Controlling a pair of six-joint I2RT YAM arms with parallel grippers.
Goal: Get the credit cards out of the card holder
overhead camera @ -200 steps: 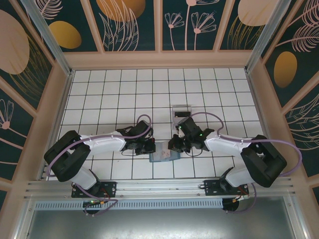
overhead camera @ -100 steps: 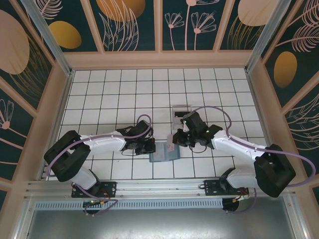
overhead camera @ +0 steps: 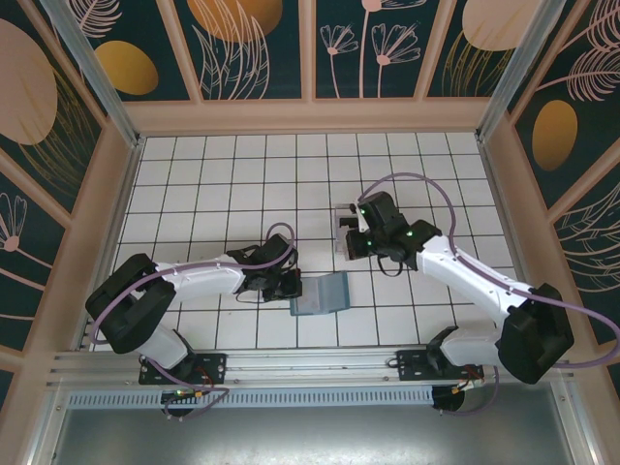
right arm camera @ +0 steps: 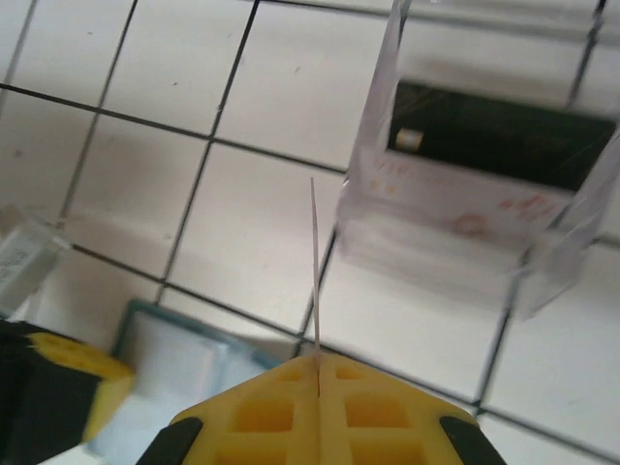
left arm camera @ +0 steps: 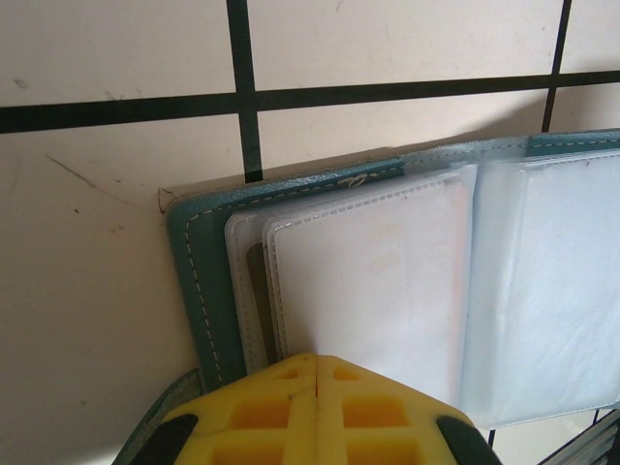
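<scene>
White tiled table (overhead camera: 223, 184) carries the open teal card holder (overhead camera: 321, 294), clear sleeves up. Just beyond the holder stands a clear tray (overhead camera: 347, 209) containing a dark card (right arm camera: 489, 131) and a pale card (right arm camera: 436, 208). Left gripper (left arm camera: 315, 363), fingers pressed together, sits over the holder's left panel. Right gripper (right arm camera: 318, 373), between holder and tray, pinches one thin credit card (right arm camera: 314, 262), seen edge-on.

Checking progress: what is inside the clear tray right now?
The clear tray holds a dark card and a pale card; anything beneath them is hidden.
</scene>
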